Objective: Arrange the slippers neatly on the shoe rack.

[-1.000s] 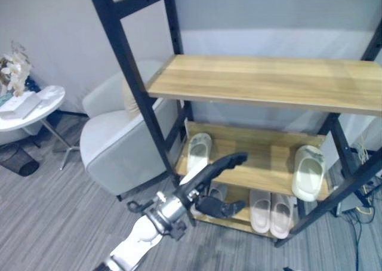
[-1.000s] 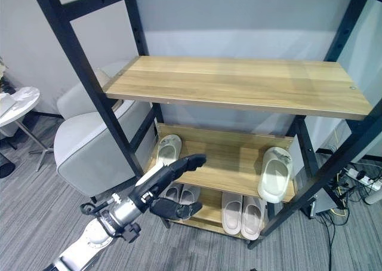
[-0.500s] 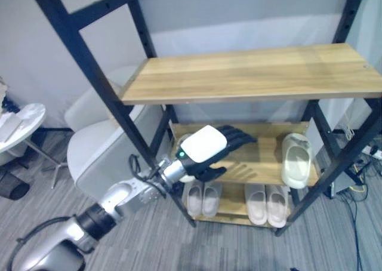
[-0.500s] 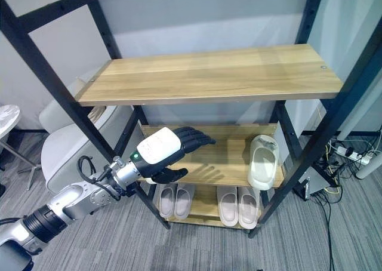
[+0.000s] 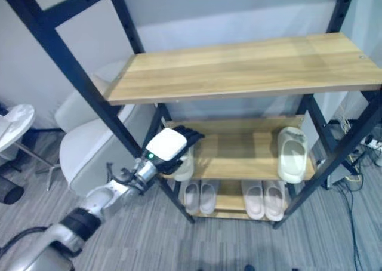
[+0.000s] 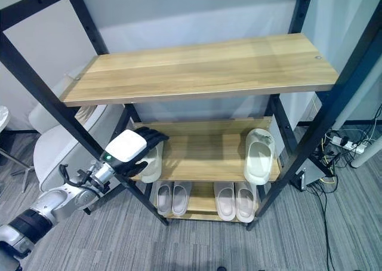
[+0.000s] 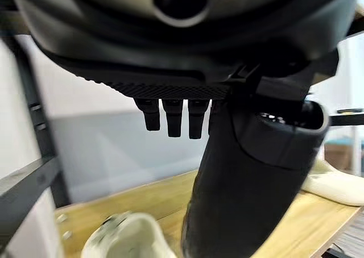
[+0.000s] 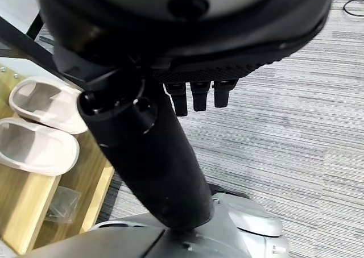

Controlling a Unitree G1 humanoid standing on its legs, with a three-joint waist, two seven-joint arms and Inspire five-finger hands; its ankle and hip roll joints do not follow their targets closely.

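My left hand [image 5: 170, 145] is in at the left end of the shoe rack's middle shelf [image 5: 239, 154], fingers fairly straight and relaxed over a pale slipper [image 5: 184, 168] lying there, holding nothing that I can see. A second slipper [image 5: 292, 153] lies at that shelf's right end, well apart. Two pairs of slippers [image 5: 233, 198] sit side by side on the bottom shelf. The top shelf [image 5: 239, 68] is bare wood. My right hand [image 8: 148, 155] hangs relaxed over grey carpet [image 8: 273, 127]. A white armchair [image 5: 89, 145] stands left of the shoe rack [image 5: 71, 68].
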